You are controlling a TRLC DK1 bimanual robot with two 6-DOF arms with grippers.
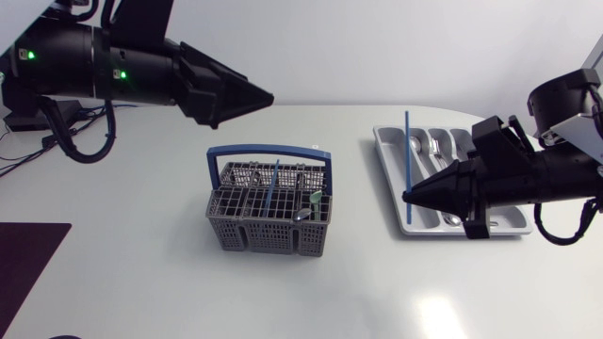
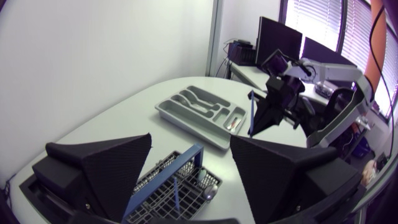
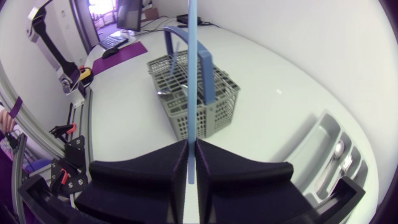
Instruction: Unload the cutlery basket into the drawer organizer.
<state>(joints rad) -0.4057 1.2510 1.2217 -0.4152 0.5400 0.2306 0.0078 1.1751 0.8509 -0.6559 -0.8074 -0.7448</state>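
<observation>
Unloading is partway through: spoons are in the tray, pieces are waiting in the basket.
Left gripper (image 1: 267,95) is hanging spread and empty, clear of the basket (image 1: 268,226), which is holding a blue stick (image 1: 269,188) and a green-handled piece (image 1: 315,199). Right gripper (image 1: 410,197) is pinching a second stick (image 1: 407,151) over the tray (image 1: 384,160) with spoons (image 1: 435,146). Basket walls are hiding anything smaller.

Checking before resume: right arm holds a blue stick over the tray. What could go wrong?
1. The right gripper pinches the blue stick near one end, so the long free part could swing or slip.
2. On release it may land across the tray dividers, or on the spoons already there.
</observation>
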